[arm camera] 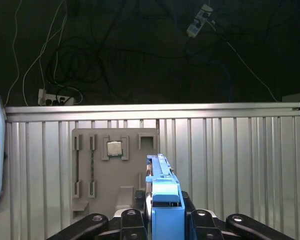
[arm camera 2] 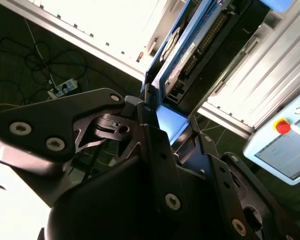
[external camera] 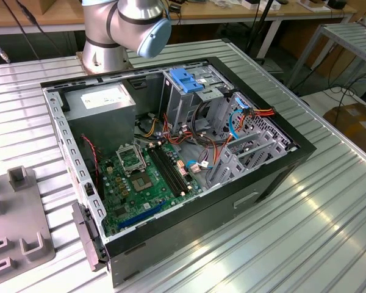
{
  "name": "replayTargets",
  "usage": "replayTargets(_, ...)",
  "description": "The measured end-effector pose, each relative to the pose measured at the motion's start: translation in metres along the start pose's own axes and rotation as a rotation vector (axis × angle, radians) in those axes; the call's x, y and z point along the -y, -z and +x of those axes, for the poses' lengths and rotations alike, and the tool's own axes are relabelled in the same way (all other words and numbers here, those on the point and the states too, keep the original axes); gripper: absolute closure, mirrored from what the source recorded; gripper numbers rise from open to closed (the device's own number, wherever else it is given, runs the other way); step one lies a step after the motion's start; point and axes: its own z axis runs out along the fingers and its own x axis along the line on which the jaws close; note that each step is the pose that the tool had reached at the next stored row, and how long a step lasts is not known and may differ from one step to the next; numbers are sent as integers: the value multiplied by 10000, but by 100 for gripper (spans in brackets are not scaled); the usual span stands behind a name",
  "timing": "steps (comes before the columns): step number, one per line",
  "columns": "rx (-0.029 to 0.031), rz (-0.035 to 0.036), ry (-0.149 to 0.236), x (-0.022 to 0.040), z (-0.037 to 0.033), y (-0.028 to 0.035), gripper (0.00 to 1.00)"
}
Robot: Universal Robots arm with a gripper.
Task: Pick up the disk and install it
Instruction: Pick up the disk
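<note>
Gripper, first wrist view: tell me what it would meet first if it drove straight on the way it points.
The gripper, shut on the disk, points at the ribbed table. The disk's leading end would probably land first, near the edge of the grey fixture plate; depth is unclear.

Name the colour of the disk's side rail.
Blue; the rail on the disk shows best in the first wrist view.

Glossy blue plastic-railed disk [arm camera: 165, 212], ribbed metal table [arm camera: 230, 160]
</note>
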Motion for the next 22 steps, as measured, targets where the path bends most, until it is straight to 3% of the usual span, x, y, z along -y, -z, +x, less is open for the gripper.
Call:
replayTargets(3, 0, 0, 0, 83, -2, 2, 63)
replayTargets(22, 0, 0, 0, 258, -7, 5, 63)
